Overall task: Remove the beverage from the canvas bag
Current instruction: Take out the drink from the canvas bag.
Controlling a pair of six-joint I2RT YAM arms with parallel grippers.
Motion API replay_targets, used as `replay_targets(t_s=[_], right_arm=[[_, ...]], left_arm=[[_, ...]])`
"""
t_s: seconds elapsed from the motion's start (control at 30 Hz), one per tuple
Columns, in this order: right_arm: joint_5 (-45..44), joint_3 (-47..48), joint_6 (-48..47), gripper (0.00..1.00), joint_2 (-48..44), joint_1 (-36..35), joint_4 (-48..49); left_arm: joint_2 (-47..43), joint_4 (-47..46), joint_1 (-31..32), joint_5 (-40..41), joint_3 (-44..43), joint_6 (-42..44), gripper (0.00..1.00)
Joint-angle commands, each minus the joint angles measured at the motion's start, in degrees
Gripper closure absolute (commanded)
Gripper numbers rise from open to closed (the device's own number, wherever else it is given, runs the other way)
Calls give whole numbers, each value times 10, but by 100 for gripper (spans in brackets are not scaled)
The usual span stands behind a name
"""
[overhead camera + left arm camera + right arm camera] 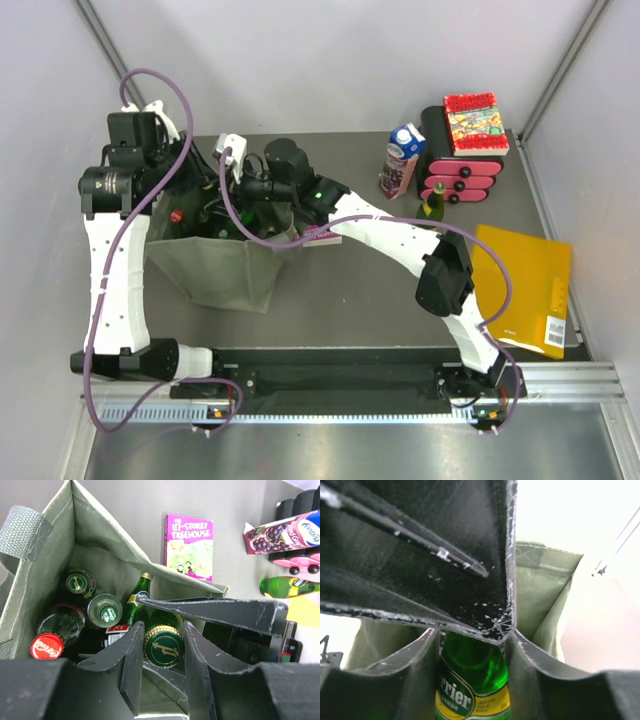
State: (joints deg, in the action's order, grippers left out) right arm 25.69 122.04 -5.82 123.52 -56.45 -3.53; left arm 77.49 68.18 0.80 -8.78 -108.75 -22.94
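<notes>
Right fingers (540, 675) clasping green Perrier bottle (472, 680), capped bottles (102, 612) crowding canvas bag (100, 525)

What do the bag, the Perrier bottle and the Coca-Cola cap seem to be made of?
The bag: matt woven cloth, probably canvas; it folds softly. The bottle: glossy see-through green, glass or plastic, I cannot tell which. The cap: shiny red with printed script, probably painted metal.
</notes>
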Motion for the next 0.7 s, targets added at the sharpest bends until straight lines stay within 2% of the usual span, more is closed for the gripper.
replay_targets(t_s=[0.0, 0.07, 0.13, 0.23, 0.27, 0.4, 0.5, 0.67], right_arm=[[-12, 29, 5, 90, 8, -12, 31], [-9, 29, 5, 100, 6, -11, 31], [-8, 20, 5, 100, -3, -10, 47], [-6, 14, 14, 100, -16, -7, 64], [-1, 17, 19, 100, -17, -6, 67], [10, 25, 36, 100, -25, 0, 75], [21, 25, 51, 100, -30, 4, 82], [34, 31, 85, 100, -40, 12, 99]], left_arm=[[-34, -75, -3, -36, -36, -32, 100], [-37, -76, -3, -35, -36, -34, 100], [-40, -76, -3, -30, -36, -39, 100], [-46, -80, -3, -21, -36, -49, 77], [-47, -82, -3, -16, -36, -53, 62], [-53, -89, -3, -13, -34, -61, 43], [-54, -93, -3, -15, -31, -60, 37], [-64, -102, -3, 16, -40, -44, 32]])
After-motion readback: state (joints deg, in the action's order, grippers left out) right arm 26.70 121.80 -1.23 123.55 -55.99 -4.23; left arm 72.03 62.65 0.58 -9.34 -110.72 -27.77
